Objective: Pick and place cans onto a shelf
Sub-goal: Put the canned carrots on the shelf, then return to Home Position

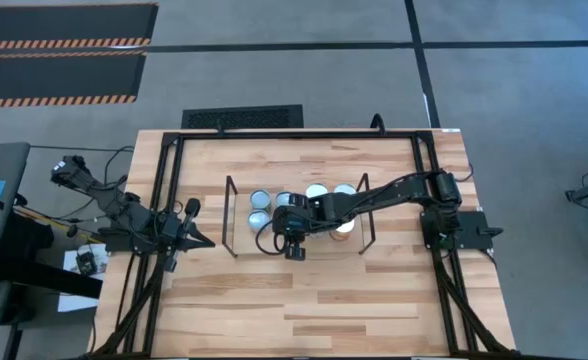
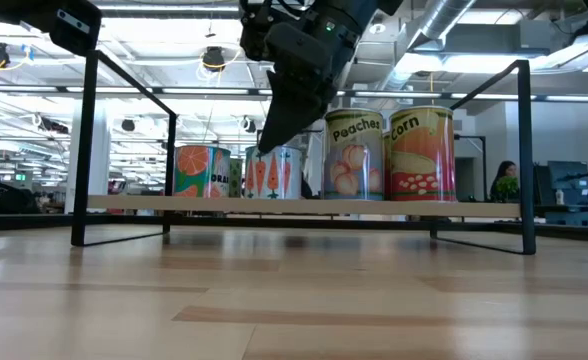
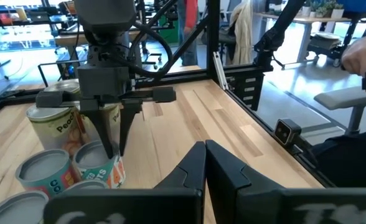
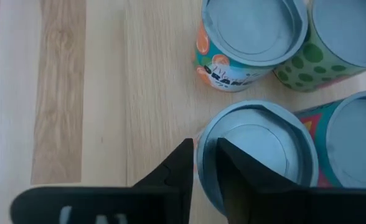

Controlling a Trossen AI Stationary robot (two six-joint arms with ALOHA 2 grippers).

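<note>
Several cans stand upright on the low wire shelf (image 1: 231,215), on its wood board (image 2: 304,207): an orange-label can (image 2: 199,170), a carrot-label can (image 2: 279,172), a taller peaches can (image 2: 356,155) and a corn can (image 2: 421,155). Their tops show in the high view (image 1: 261,198). My right gripper (image 1: 294,248) is slightly open and points down over the near left edge of the carrot can (image 4: 258,155), its tips (image 2: 264,148) level with the can's top. My left gripper (image 1: 202,238) is shut and empty, left of the shelf; it also shows in its own wrist view (image 3: 206,165). My right gripper's slightly open fingers (image 4: 186,155) come from above, pointing down, at the carrot can's rim (image 4: 203,146) on its outer side. Whether they touch the rim I cannot tell. The can stands upright on the shelf board.
Black frame rails (image 1: 164,200) edge the table on the left, right and far sides. Bare wood table (image 1: 314,310) lies in front of the shelf. An orange can (image 4: 251,37) stands close to the left of the carrot can, with a green dotted can (image 4: 338,37) behind the orange one.
</note>
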